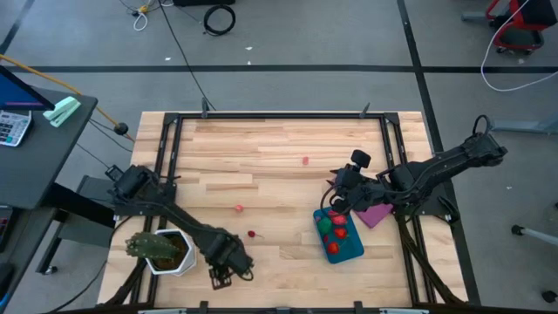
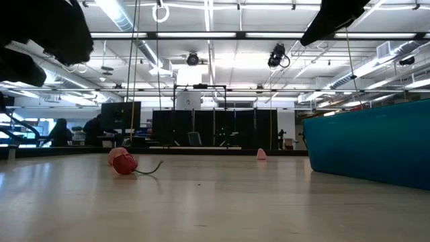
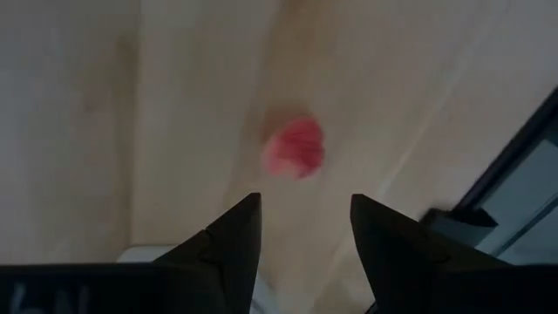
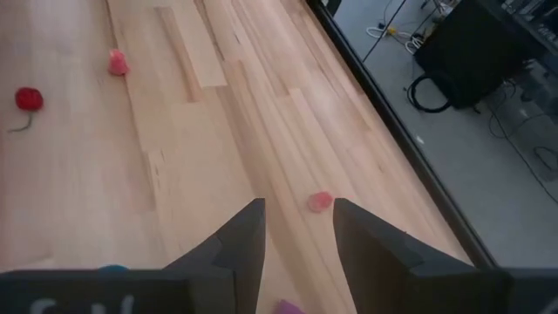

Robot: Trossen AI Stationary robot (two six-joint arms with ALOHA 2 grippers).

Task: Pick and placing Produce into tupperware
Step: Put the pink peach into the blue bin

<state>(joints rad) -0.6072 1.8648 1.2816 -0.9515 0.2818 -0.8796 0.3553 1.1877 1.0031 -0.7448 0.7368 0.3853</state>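
At the near edge of the table, beside the potted plant [image 1: 166, 251], the left claw [image 3: 305, 201] points down at the wood. Its fingers stand partly apart with nothing between them. A small red-pink piece [image 3: 295, 148] lies on the boards just ahead of the gap, in line with it. The high view does not show which piece this is.

Farther in, a red piece with a stem [image 1: 251, 234] and a pink piece [image 1: 238, 208] lie loose, well apart from the blue container [image 1: 349, 249]. The left arm is the nearer one to both. The container already holds several red pieces and a green one [image 1: 325, 224] and sits just beside a purple sheet [image 1: 377, 215].

The right claw [image 4: 296, 205] hangs over the container's far end, fingers partly apart and empty. Beyond it, a last pink piece [image 4: 320, 201] lies almost straight ahead of its fingertips, so the right arm looks better placed for that one.
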